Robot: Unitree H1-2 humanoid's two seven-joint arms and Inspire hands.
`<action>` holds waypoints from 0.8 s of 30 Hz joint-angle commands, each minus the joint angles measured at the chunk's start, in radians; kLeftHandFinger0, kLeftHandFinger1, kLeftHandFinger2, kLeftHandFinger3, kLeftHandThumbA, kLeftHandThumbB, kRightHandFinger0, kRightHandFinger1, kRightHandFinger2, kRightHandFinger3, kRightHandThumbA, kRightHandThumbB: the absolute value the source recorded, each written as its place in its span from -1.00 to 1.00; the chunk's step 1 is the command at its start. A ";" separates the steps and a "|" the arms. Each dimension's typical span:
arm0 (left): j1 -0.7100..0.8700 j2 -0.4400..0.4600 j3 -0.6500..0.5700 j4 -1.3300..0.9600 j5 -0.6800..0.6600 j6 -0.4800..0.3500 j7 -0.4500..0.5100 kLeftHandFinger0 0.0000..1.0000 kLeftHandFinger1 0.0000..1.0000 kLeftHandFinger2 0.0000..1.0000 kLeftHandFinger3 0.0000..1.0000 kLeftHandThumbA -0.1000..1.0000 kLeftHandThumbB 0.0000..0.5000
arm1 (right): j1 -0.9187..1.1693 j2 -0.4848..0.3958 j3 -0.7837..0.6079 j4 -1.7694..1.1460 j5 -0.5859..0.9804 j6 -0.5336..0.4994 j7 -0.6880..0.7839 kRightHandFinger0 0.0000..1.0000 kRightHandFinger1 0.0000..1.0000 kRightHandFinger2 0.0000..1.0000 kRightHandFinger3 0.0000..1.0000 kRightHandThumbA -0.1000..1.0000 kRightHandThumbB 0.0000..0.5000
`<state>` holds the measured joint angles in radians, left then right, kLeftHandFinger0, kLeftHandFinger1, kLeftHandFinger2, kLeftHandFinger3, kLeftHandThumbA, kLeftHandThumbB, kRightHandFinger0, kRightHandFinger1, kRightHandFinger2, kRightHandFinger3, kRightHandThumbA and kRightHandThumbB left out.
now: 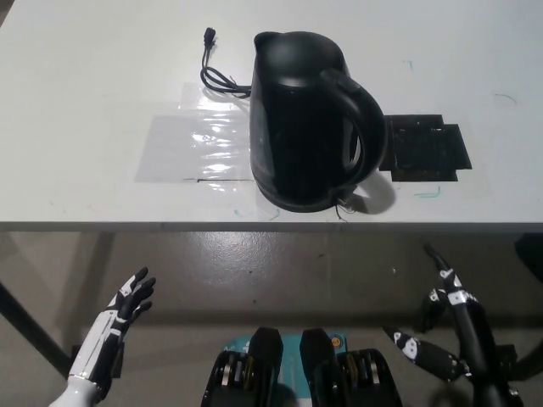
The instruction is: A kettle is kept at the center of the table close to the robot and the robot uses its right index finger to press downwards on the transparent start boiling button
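Observation:
A black kettle [301,119] stands upright on the white table [102,68], near its front edge at the middle. Its handle [361,106] points right and its spout faces left. The start button is a small tab low at the handle's foot [346,200], too small to see clearly. My black right hand [450,326] hangs below the table's front edge at the lower right, thumb out, index finger pointing up toward the table. My white left hand [127,305] rests at the lower left below the table, fingers apart and holding nothing.
The kettle's black cord and plug [216,72] lie behind it to the left. A shiny transparent sheet [191,144] is taped to the table left of the kettle. A black mat [424,146] lies to its right. Grey floor shows under the table.

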<state>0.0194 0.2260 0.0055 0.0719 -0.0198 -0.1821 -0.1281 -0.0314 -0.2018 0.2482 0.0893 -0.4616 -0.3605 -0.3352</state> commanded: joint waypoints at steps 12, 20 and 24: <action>-0.035 0.024 -0.004 -0.012 -0.012 -0.109 -0.048 1.00 1.00 1.00 1.00 1.00 0.30 | -0.150 0.053 0.014 -0.037 -0.236 0.067 0.024 -1.00 -0.75 -0.35 1.00 0.98 0.01; -0.029 0.021 -0.001 -0.028 -0.012 -0.093 -0.045 1.00 1.00 1.00 1.00 1.00 0.39 | -0.193 0.067 0.021 0.026 -0.244 0.089 0.045 -1.00 -1.00 -0.61 1.00 1.00 0.02; -0.031 0.025 -0.003 -0.031 -0.009 -0.094 -0.048 1.00 1.00 1.00 1.00 1.00 0.36 | -0.198 0.067 0.021 0.041 -0.245 0.100 0.054 -1.00 -1.00 -0.59 1.00 1.00 0.03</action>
<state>0.0048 0.2306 0.0048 0.0702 -0.0263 -0.2405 -0.1566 -0.1987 -0.1407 0.2668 0.1320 -0.6900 -0.2873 -0.3017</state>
